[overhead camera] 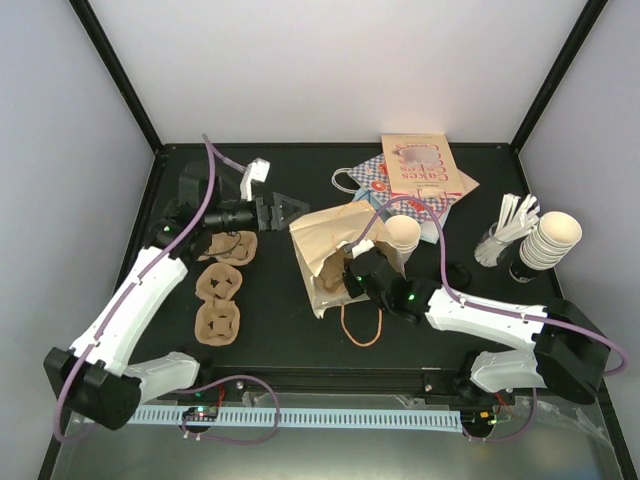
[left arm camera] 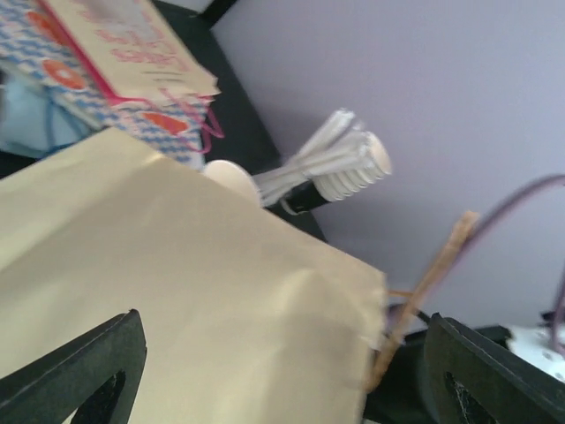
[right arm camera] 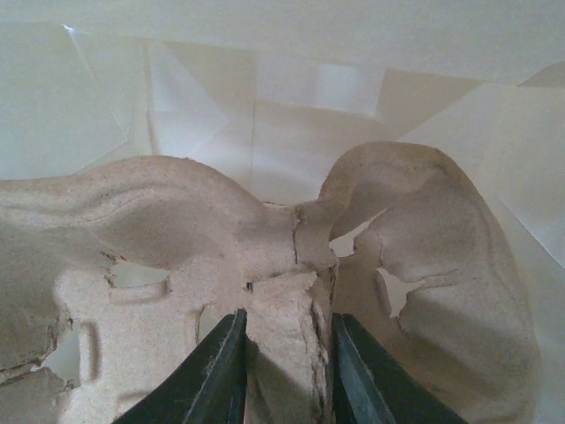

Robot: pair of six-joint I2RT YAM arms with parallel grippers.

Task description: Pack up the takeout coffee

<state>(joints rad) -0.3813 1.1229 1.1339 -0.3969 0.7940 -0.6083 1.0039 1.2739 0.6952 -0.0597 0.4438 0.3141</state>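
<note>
Coffee — honestly can't tell where it is or how it looks; I can't make out a lidded cup in any view. Right gripper [right arm camera: 284, 322] is inside the tan bag [right arm camera: 265, 79], pinched narrow on the middle ridge of a brown carrier [right arm camera: 177, 221]. Left gripper [left arm camera: 282, 327] is spread wide with nothing in it — it's close by the bag's outer side.

The left arm [overhead camera: 130, 300] and the right arm [overhead camera: 490, 318] are white with black joints. Each has a purple cable [overhead camera: 207, 195] and black fingers [right arm camera: 216, 371]
</note>
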